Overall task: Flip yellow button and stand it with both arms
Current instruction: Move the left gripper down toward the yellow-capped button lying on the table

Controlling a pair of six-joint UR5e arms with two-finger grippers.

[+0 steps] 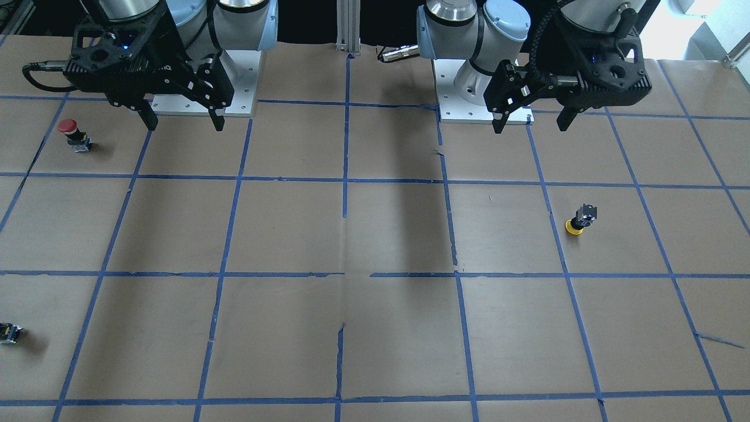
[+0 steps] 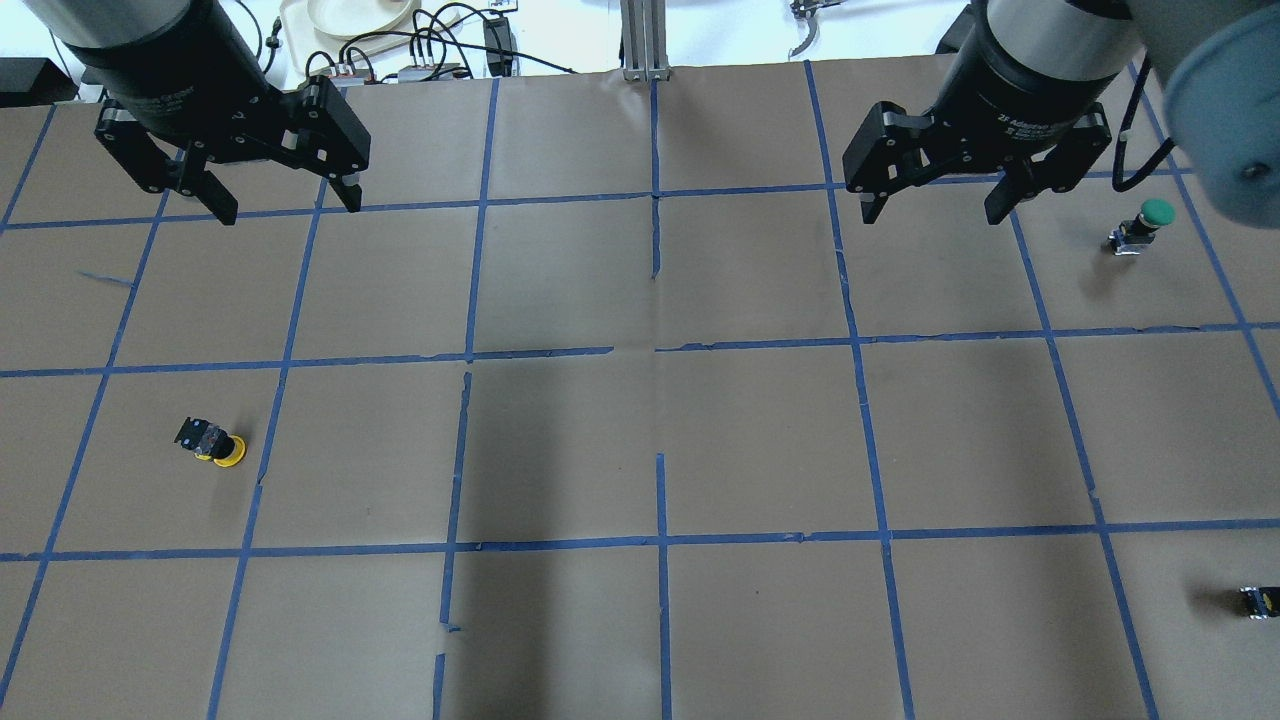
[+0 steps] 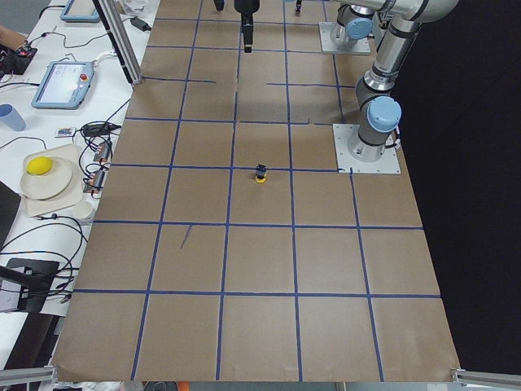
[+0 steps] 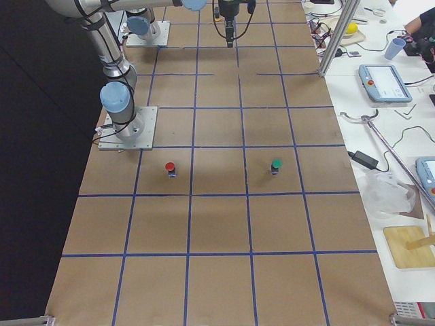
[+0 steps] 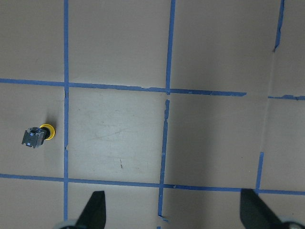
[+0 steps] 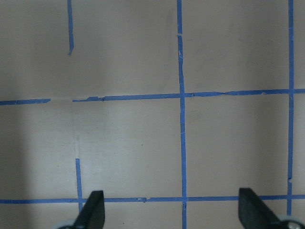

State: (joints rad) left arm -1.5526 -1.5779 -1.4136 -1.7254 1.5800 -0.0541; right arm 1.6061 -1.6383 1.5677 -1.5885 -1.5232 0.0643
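Observation:
The yellow button [image 1: 579, 221] rests on the brown paper table with its yellow cap down and its black-and-grey body up. It also shows in the overhead view [image 2: 212, 443], the exterior left view [image 3: 260, 173] and the left wrist view [image 5: 38, 136]. My left gripper [image 2: 288, 210] hangs open and empty above the table, well away from the button, which lies off to one side of it; it also shows in the front-facing view [image 1: 532, 126]. My right gripper [image 2: 934, 215] is open and empty over the other half of the table [image 1: 185, 125].
A red-capped button [image 1: 69, 132] stands near the right arm's base. A green-capped button [image 2: 1140, 225] stands at the far right. Blue tape lines grid the table.

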